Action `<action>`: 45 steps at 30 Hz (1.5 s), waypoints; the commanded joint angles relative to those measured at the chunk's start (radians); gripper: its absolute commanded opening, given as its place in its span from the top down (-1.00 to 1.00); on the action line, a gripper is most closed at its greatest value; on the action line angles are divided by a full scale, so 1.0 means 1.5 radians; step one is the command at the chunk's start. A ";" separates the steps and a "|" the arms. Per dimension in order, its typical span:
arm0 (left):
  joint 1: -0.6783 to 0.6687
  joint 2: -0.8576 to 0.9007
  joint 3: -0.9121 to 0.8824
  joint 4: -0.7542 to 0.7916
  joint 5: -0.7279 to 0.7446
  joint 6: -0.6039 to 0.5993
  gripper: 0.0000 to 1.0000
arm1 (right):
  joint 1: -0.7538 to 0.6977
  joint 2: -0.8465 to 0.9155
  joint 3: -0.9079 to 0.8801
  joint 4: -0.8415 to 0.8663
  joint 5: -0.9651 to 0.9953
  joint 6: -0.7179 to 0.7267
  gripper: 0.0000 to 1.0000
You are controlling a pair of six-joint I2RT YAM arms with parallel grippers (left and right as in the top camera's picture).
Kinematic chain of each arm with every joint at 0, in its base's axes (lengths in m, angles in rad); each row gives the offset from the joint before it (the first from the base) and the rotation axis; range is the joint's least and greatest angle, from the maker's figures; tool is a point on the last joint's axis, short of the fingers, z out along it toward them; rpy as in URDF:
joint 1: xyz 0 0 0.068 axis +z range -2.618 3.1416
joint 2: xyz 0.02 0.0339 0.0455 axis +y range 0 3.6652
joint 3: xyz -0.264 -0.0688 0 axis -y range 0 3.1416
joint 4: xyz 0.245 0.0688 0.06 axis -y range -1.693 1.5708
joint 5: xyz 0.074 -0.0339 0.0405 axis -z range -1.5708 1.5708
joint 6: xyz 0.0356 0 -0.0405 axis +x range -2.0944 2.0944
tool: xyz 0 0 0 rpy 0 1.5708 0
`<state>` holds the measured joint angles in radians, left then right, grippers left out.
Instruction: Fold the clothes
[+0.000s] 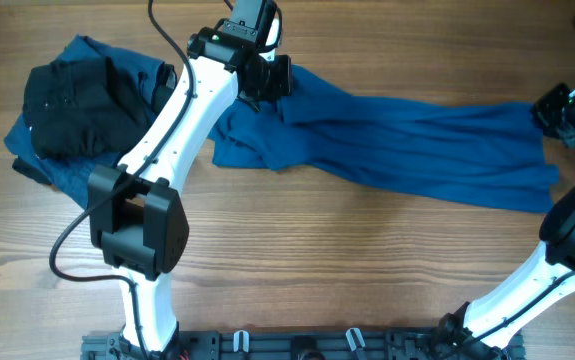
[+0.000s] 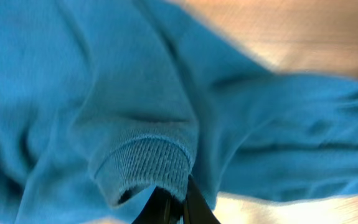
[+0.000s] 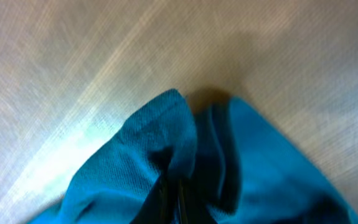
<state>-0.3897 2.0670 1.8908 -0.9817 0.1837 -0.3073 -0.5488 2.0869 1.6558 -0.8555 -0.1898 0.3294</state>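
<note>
Left jaws and right jaws each pinch little of the blue shirt (image 1: 417, 140), so pulling could slip it free.

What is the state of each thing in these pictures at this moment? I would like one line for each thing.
blue shirt: unfolded, pulled long and wrinkled between both grippers.
left gripper: shut on the blue shirt, at a ribbed sleeve cuff.
right gripper: shut on the blue shirt's other end.
black garment: crumpled, lying on the darker blue clothes.
darker blue clothes: bunched and unfolded under the black garment.
</note>
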 commanded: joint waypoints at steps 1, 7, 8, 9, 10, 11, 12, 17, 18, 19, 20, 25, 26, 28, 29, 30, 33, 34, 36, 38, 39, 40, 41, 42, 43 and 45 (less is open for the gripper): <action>0.007 -0.024 0.006 -0.045 -0.041 0.013 0.92 | 0.001 -0.020 0.004 -0.053 0.050 0.008 0.91; 0.007 -0.024 0.006 -0.091 -0.121 0.013 0.92 | -0.002 -0.020 0.004 -0.086 0.188 0.044 0.91; 0.007 -0.024 0.006 -0.094 -0.122 0.013 0.92 | -0.003 -0.020 0.004 -0.086 0.193 0.046 0.91; 0.007 -0.024 0.005 -0.097 -0.122 0.013 0.92 | -0.004 -0.020 0.004 -0.086 0.206 0.055 0.91; 0.007 -0.024 0.005 -0.101 -0.125 0.014 0.92 | -0.006 -0.020 0.004 -0.085 0.222 0.063 0.91; 0.007 -0.024 0.005 -0.107 -0.129 0.013 0.92 | -0.008 -0.020 0.004 -0.083 0.234 0.063 0.92; 0.007 -0.024 0.005 -0.113 -0.134 0.013 0.92 | -0.011 -0.020 0.004 -0.080 0.237 0.062 0.91; 0.009 -0.024 0.005 -0.121 -0.136 0.013 0.90 | -0.018 -0.020 0.004 -0.097 0.236 0.064 0.91; 0.009 -0.024 0.005 -0.121 -0.136 0.013 0.88 | -0.018 -0.020 0.004 -0.100 0.237 0.064 0.91; 0.009 -0.024 0.005 -0.121 -0.136 0.013 0.88 | -0.018 -0.020 0.004 -0.105 0.237 0.064 0.91; 0.009 -0.024 0.005 -0.121 -0.136 0.013 0.87 | -0.018 -0.020 0.004 -0.110 0.237 0.063 0.91; 0.009 -0.023 0.005 -0.116 -0.136 0.013 0.75 | -0.018 -0.020 0.004 -0.124 0.234 0.060 0.78; 0.009 -0.021 0.005 -0.116 -0.136 0.013 0.68 | -0.018 -0.020 0.004 -0.125 0.231 0.060 0.72; 0.009 -0.017 0.005 -0.116 -0.140 0.014 0.18 | -0.018 -0.020 0.004 -0.131 0.231 0.062 0.53; 0.011 -0.017 0.005 -0.114 -0.158 0.014 0.10 | -0.018 -0.020 0.004 -0.138 0.231 0.063 0.36; 0.015 -0.017 0.005 -0.114 -0.178 0.014 0.00 | -0.018 -0.020 0.004 -0.146 0.231 0.067 0.18; 0.038 -0.018 0.005 -0.120 -0.185 0.013 -0.36 | -0.019 -0.020 0.004 -0.153 0.218 0.077 -0.29; 0.049 -0.018 0.005 -0.126 -0.173 0.013 -0.44 | -0.020 -0.021 0.004 -0.153 0.195 0.076 -0.33; 0.068 -0.018 0.005 -0.131 -0.128 0.013 -0.74 | -0.029 -0.021 0.004 -0.146 0.149 0.052 -0.39; 0.086 -0.018 0.005 -0.121 -0.042 0.018 -0.71 | -0.039 -0.021 0.004 -0.124 0.089 0.004 -0.65; 0.090 -0.018 0.005 -0.116 -0.011 0.037 -0.68 | -0.041 -0.020 0.003 -0.115 0.073 -0.014 -0.71; 0.092 -0.018 0.005 -0.111 0.010 0.051 -0.63 | -0.047 -0.020 0.003 -0.103 0.055 -0.042 -0.75; 0.093 -0.018 0.005 -0.108 0.022 0.058 -0.62 | -0.052 -0.019 0.003 -0.097 0.059 -0.060 -0.79; 0.092 -0.021 0.005 -0.109 0.040 0.075 -0.61 | -0.064 -0.015 0.003 -0.088 0.060 -0.065 -0.80; 0.092 -0.027 0.006 -0.113 0.062 0.081 -0.60 | -0.078 -0.010 0.003 -0.085 0.036 -0.082 -0.81; 0.092 -0.040 0.007 -0.120 0.080 0.081 -0.62 | -0.097 -0.007 0.003 -0.085 -0.017 -0.124 -0.80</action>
<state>-0.2478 2.0659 1.8908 -1.1500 0.1783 -0.2379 -0.6422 2.0865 1.6558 -0.9874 -0.0807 0.2657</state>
